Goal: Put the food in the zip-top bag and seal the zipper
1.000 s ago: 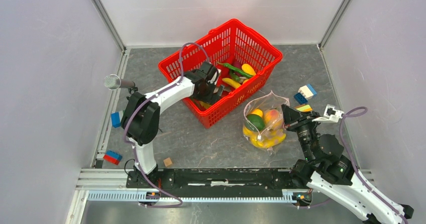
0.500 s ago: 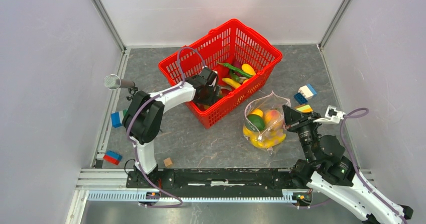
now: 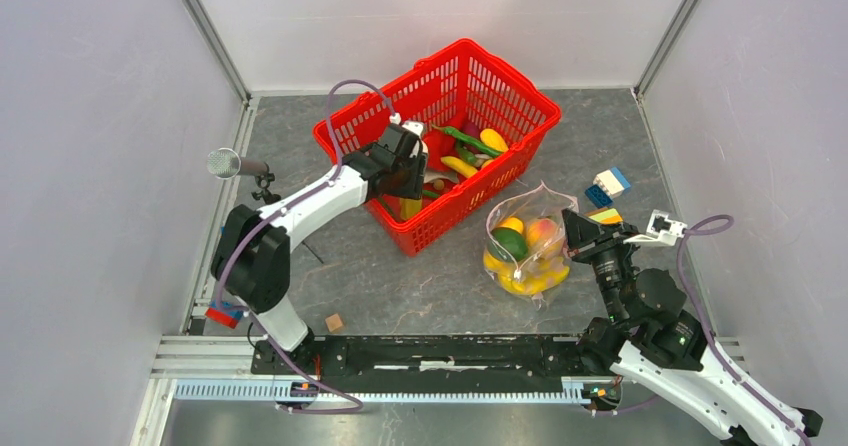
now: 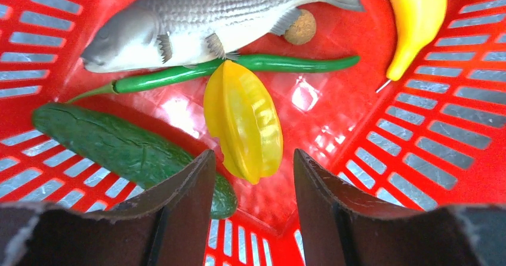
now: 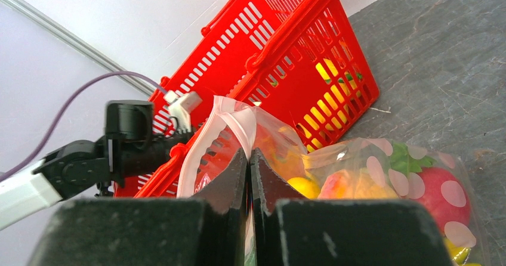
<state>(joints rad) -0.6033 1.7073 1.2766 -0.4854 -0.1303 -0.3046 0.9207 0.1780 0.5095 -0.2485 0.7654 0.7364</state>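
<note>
Current step, as judged: picking the next piece of food from the red basket point(image 3: 462, 44), which stands toward the middle of the table's far edge. The left hand point(image 4: 250, 158) is inside the basket with its fingers spread, one on each side of the lower end of a yellow starfruit point(image 4: 243, 120); contact is not yet visible. The starfruit lies across a thin green chilli point(image 4: 268, 62), with a cucumber point(image 4: 113, 141) just beside the left-side finger and a grey fish point(image 4: 203, 15) beyond. The zip-top bag point(image 3: 525, 246) rests on the table between the basket and the near right corner, already holding several pieces. The right hand point(image 5: 248, 154) is pressed together, pinching the bag's mouth edge at the zipper point(image 5: 238, 120) and holding that edge raised. Fault risks:

- The starfruit is glossy and ridged, so closing on a ridge could make it twist or squirt out.
- A descent slightly off centre could set a finger on the cucumber and block closure, or trap the chilli as well.
- The basket looks light (mesh plastic) and could slide or tip if a finger catches its wall.
- The bag mouth is held on one side only, so the free lip may sag shut and deflect the piece.
- The bag looks fairly full, which may leave the zipper hard to close.
</note>
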